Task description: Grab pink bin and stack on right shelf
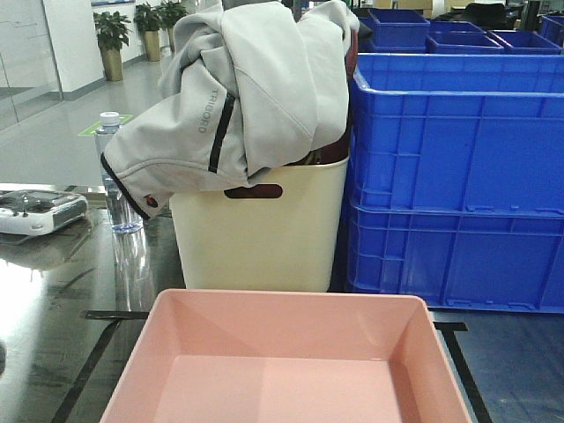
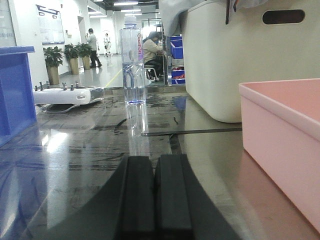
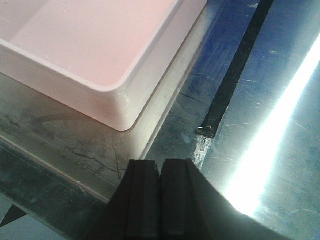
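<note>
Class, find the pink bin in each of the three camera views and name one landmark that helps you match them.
Front view: pink bin fills the bottom centre, in front of the cream bin.
Left wrist view: at the right edge, seen side-on, with the cream bin behind.
Right wrist view: upper left, one rounded corner showing.
Shared landmark: the black tape line on the shiny steel top.

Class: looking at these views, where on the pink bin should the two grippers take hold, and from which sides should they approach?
Judging by shape, grip the pink bin by its flat rim, one gripper per long side wall: left gripper from its left, right gripper from its right. It is wide, shallow and open-topped, so fingers could likely straddle each sloping wall from above.
</note>
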